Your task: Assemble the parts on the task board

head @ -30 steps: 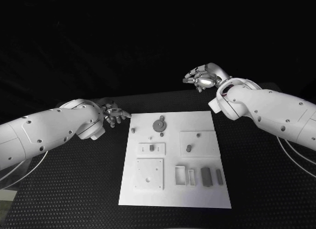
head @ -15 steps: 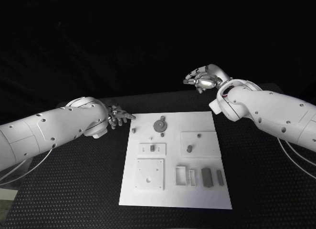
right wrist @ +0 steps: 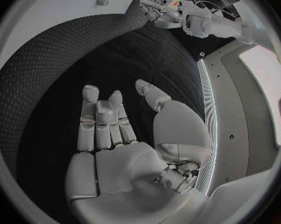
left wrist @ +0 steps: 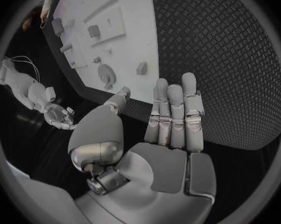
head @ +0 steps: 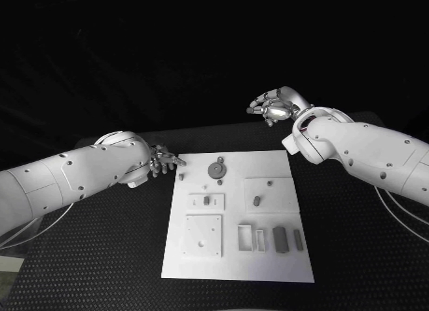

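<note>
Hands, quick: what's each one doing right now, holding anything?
Left hand: open, fingers extended, holding nothing, near the board's far left corner.
Right hand: open, holding nothing, beyond the board's far edge.

black textured table [head: 102, 259], seemingly rubber-matted

Two bulky white arms with smooth rounded shells, dotted with small dark screw holes, enter from the frame's left and right edges. Thin pale cables loop beneath each. The left robot hand [head: 162, 159] and right robot hand [head: 273, 107] are silver metal with segmented fingers and grey padded palms.
</note>
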Robot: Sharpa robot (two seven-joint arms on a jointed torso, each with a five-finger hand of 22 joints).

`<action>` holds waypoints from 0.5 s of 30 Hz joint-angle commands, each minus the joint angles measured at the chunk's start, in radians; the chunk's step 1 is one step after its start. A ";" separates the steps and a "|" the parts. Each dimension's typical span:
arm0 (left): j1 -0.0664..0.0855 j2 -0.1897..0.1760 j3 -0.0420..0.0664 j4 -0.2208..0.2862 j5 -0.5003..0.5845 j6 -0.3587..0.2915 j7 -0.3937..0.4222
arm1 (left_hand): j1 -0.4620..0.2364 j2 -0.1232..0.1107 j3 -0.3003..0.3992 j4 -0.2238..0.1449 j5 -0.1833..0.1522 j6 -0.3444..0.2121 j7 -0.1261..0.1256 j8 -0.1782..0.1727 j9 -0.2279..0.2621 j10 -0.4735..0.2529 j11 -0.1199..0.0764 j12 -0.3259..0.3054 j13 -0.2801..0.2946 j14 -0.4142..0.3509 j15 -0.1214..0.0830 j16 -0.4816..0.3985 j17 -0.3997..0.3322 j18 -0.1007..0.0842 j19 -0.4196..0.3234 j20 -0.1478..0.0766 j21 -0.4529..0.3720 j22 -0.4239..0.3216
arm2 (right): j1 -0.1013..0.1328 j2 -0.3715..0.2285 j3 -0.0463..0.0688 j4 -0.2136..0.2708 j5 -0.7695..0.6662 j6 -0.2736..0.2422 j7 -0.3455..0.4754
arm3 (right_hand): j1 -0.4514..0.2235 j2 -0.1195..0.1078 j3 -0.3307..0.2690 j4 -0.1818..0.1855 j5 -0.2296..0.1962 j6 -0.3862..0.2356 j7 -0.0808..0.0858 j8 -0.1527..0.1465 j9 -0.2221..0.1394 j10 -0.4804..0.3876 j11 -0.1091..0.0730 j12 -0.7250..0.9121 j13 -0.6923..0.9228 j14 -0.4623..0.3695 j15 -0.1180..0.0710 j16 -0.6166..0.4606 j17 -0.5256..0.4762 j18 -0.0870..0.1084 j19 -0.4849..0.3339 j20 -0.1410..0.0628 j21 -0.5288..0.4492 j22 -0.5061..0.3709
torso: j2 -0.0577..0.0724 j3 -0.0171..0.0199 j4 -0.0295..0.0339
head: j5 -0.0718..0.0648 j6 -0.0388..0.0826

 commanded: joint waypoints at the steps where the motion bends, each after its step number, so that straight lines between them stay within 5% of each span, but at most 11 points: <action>1: -0.001 0.008 -0.001 -0.004 -0.011 0.048 0.006 | 0.003 0.010 -0.010 0.001 -0.003 0.009 0.001 0.002 -0.003 -0.001 0.003 -0.002 0.001 -0.008 0.002 0.001 0.002 0.011 -0.006 -0.003 -0.005 0.003 | -0.001 0.001 0.000 0.002 0.000 0.011 0.008 | -0.007 0.001 0.002 0.003 0.004 0.002 0.007 -0.006 -0.001 -0.007 0.000 0.007 -0.001 -0.008 -0.001 -0.004 0.002 0.012 0.001 -0.005 -0.003 0.020 | 0.000 0.0001 0.0001 | -0.002 -0.001; 15: -0.008 0.019 -0.009 -0.014 -0.011 0.069 0.013 | 0.026 0.039 -0.028 -0.006 0.003 0.011 0.000 0.004 -0.012 0.004 0.002 -0.003 0.002 -0.005 0.001 0.002 0.007 0.013 -0.005 -0.004 -0.004 0.012 | -0.001 0.001 0.000 0.003 0.000 0.012 0.007 | -0.007 0.002 0.002 0.002 0.004 0.001 0.007 -0.006 -0.001 -0.007 0.000 0.007 -0.001 -0.008 -0.001 -0.004 0.002 0.012 0.001 -0.005 -0.003 0.020 | -0.001 0.0001 0.0015 | -0.004 -0.005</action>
